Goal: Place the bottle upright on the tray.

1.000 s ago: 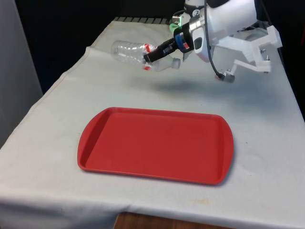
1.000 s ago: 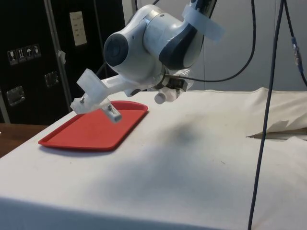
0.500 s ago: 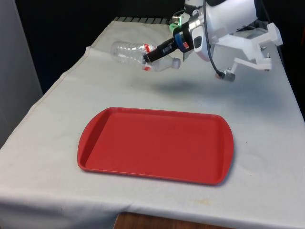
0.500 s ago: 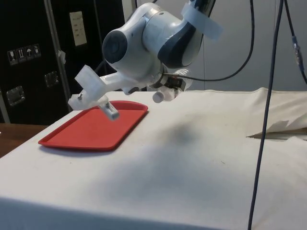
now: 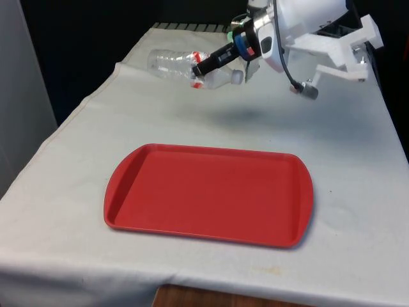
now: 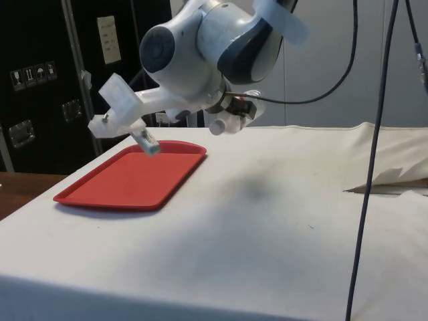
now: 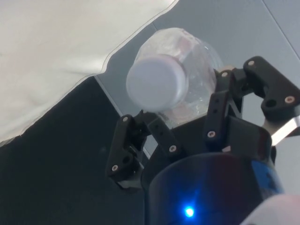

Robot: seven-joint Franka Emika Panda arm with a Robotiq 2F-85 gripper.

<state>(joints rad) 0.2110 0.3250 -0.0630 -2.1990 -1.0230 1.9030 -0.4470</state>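
The table (image 5: 358, 160), draped in its white cloth, stretches out well below the gripper, with the arm (image 5: 307, 19) reaching in over its far end from above. Down on the cloth, nearer the front edge and well apart from the gripper, lies the red tray (image 5: 128, 192), flat and bare; in the side view the same tray (image 6: 100, 190) sits low and off to one side of the arm (image 6: 207, 47). The black gripper (image 5: 199, 66) hangs in the air above the table, pointed roughly sideways, and its two fingers are pinched on a clear plastic bottle (image 5: 167, 63). The bottle is held lying on its side rather than upright, clear of the cloth, its body sticking out past the fingers towards the front view's left while its neck end points the other way, back under the wrist. From the wrist view the bottle (image 7: 197, 61) is squeezed between the two fingers (image 7: 129, 145), end-on. Smallest of all, the pale cap (image 5: 236, 77) juts out just beside the gripper on the arm's side, and it shows as a round white disc (image 7: 157, 84) in the wrist view.
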